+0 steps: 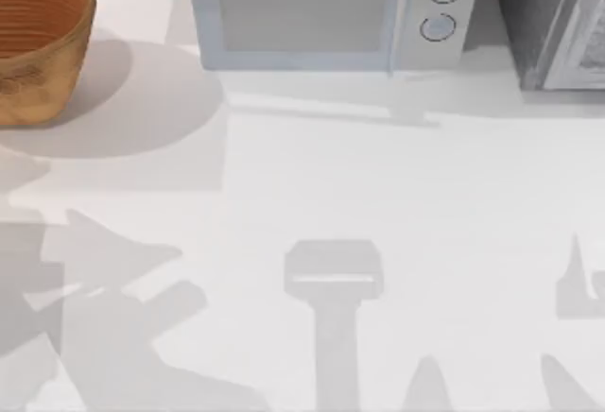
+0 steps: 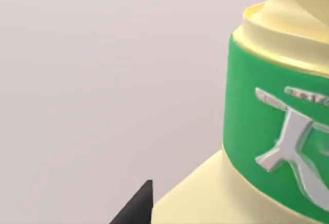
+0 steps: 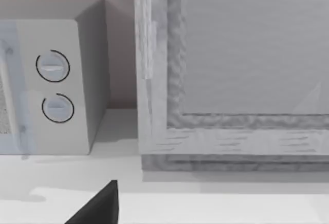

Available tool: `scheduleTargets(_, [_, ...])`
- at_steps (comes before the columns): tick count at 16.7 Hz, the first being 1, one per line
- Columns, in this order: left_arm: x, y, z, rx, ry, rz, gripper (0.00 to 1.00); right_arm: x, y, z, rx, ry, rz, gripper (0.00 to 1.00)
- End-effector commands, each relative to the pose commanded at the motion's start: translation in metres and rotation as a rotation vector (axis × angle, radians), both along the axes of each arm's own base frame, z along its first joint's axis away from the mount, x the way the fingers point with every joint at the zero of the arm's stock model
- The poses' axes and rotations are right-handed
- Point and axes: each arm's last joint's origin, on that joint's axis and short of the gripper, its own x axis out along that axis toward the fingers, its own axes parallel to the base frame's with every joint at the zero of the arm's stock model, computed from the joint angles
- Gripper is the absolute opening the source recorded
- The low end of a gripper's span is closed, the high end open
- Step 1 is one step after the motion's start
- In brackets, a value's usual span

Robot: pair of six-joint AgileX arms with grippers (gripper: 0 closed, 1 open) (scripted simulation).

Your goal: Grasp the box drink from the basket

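Looking down from the top view, the wicker basket (image 1: pixel 38 39) sits at the worktop's (image 1: pixel 378 176) far left corner, its ribbed inside bare as far as it can be seen, with a microwave (image 1: pixel 331 10) along the far edge and a grey cabinet (image 1: pixel 558 20) at the far right corner; the middle and near stretch of worktop carries only shadows, leaving open room for moving. From the left wrist view, a pale yellow drink container with a green label (image 2: pixel 272 142) sits very close to the camera against a plain background, just beside the dark tip of the left pincer (image 2: pixel 139 206); whether it is held, or how the fingers stand, I cannot tell. It looks light and stiff but smooth, so likely slippery; the banded middle seems the surest hold. From the right wrist view, the right pincer (image 3: pixel 100 206) faces the microwave's two dials (image 3: pixel 54 88) and the cabinet's framed door (image 3: pixel 247 70); I cannot tell its opening.
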Motion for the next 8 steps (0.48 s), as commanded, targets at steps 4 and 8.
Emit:
scheduleTargets(4, [0.007,0.007,-0.014,0.0,-0.002,0.002,0.0,0.0,0.0,0.0,0.0,0.0,0.0,1.0])
scheduleTargets(8, [0.008,0.008,-0.015,0.0,-0.002,0.002,0.0,0.0,0.0,0.0,0.0,0.0,0.0,1.0])
